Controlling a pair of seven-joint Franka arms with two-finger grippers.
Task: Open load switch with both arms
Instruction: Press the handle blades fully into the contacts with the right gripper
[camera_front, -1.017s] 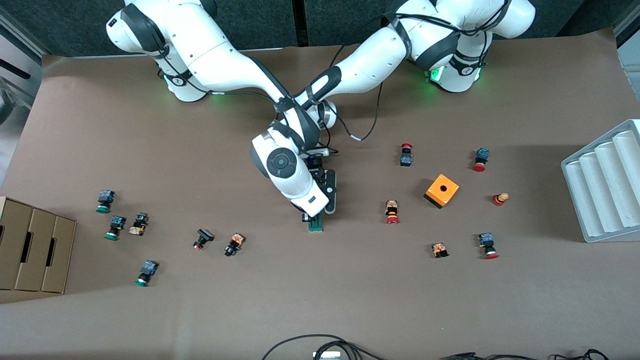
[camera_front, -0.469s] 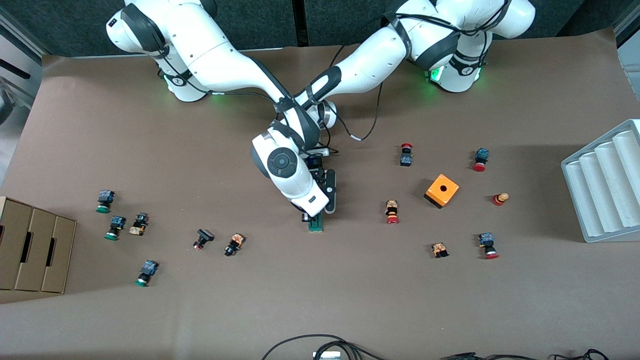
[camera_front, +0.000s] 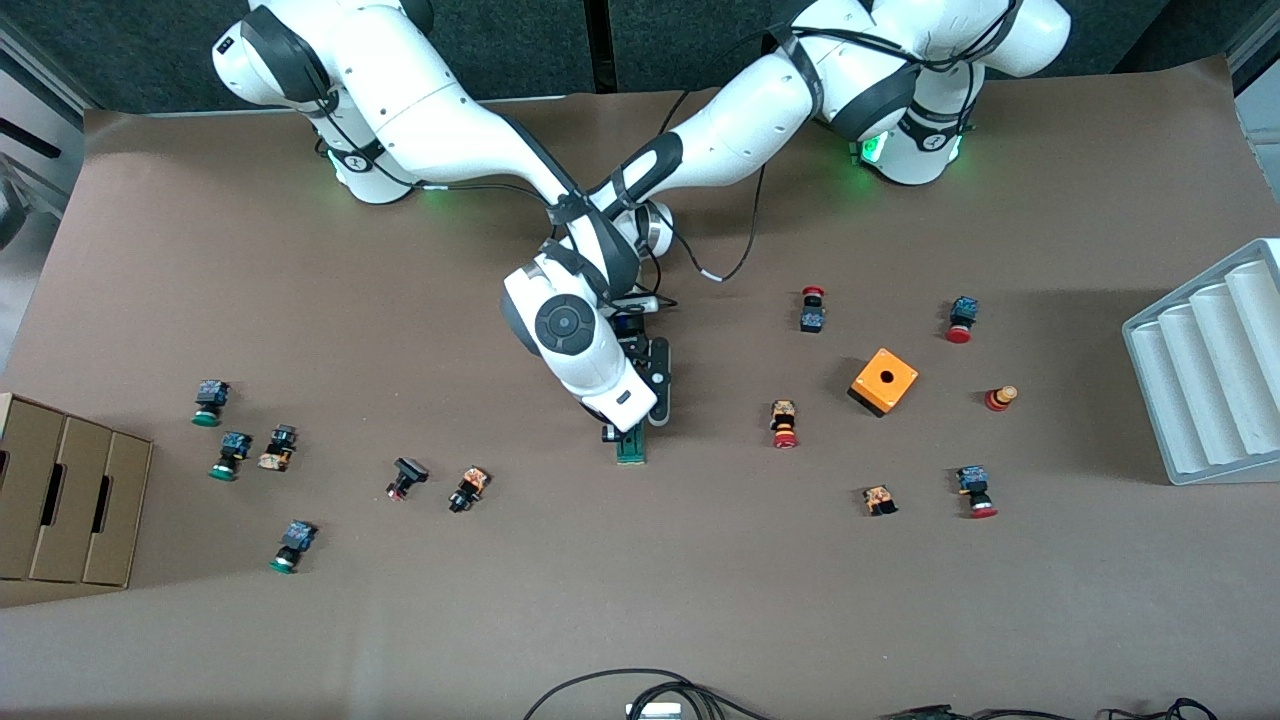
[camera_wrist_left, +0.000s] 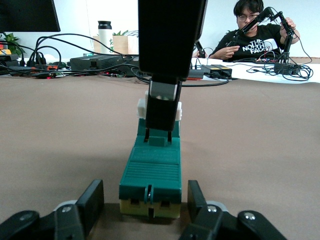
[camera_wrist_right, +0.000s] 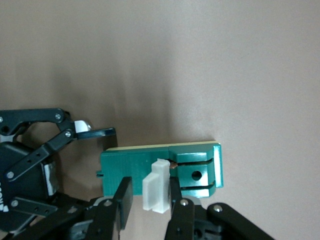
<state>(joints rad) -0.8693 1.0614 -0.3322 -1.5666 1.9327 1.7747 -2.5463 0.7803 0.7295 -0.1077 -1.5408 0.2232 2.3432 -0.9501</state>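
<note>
Nothing has shifted: our left gripper (camera_wrist_left: 150, 210) is still open at the load switch (camera_front: 630, 449) at centre frame, our right gripper (camera_wrist_right: 150, 205) apparently pinching its white piece (camera_wrist_right: 156, 186), orange cube (camera_front: 884, 381) well apart.

"THE NORTH FACE" on seated person's black T-shirt (camera_wrist_left: 252, 44)

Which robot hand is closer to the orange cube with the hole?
Left, slightly. The left gripper and right gripper are both at the load switch, well away from the orange cube.
</note>
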